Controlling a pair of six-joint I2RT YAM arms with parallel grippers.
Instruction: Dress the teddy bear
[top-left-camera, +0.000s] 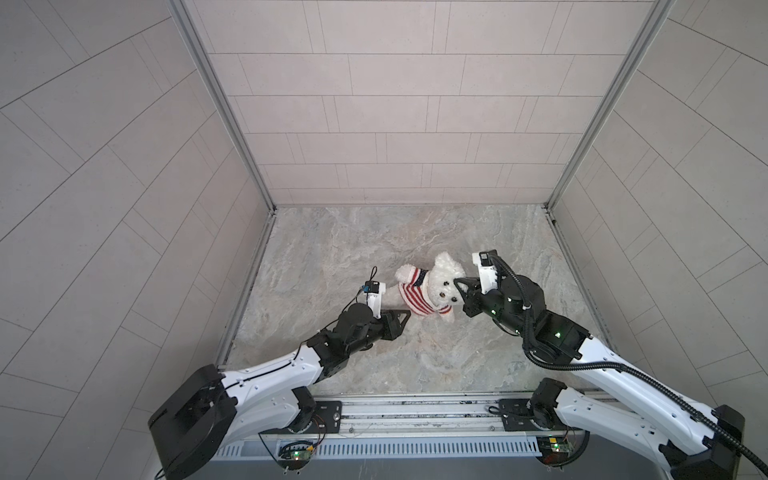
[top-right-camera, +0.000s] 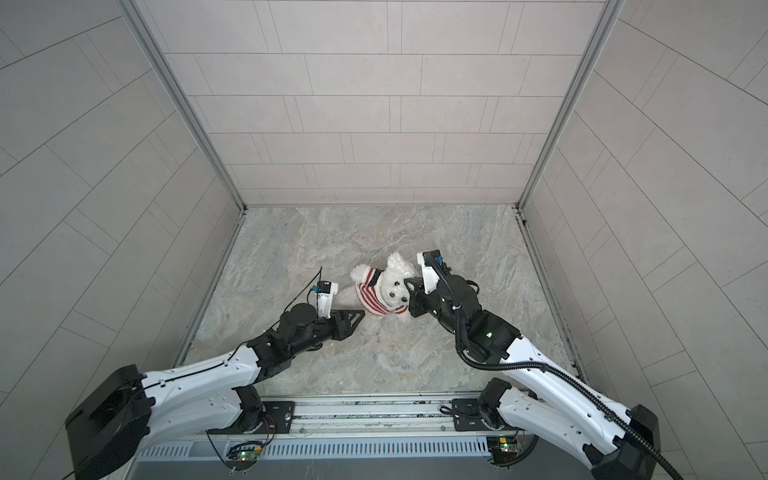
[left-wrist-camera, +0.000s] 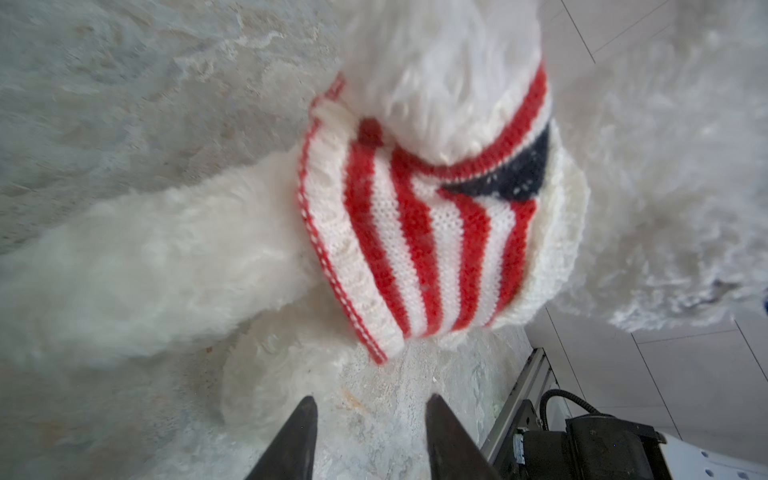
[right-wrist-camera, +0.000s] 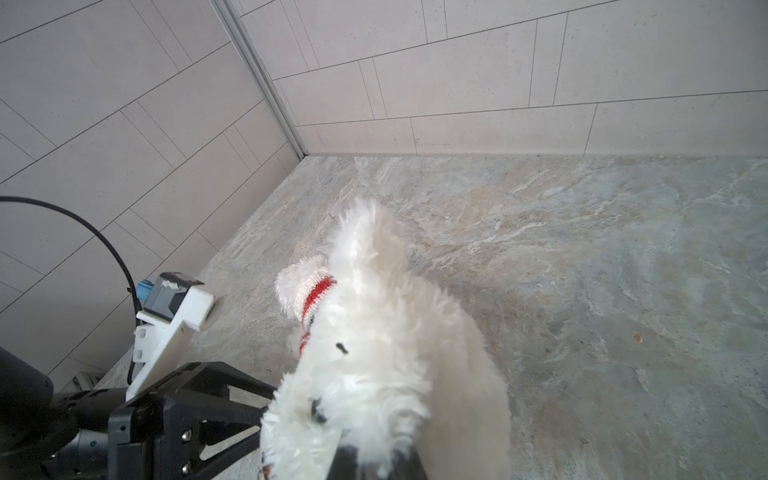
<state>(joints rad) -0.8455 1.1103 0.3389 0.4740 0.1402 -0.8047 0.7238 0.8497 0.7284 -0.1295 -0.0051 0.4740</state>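
One teddy bear (top-left-camera: 444, 278) | right pincer (top-left-camera: 459, 286) clamps head; left pincer (left-wrist-camera: 372, 405) parted

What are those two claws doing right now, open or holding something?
The left gripper is open and empty.
The right gripper is shut on the teddy bear, at its head.

You're in a lab test cell. Tile-print walls (top-left-camera: 395, 104) box your marble-look tabletop (top-left-camera: 332, 249), with a bare metal mounting rail (top-left-camera: 415, 411) in front.
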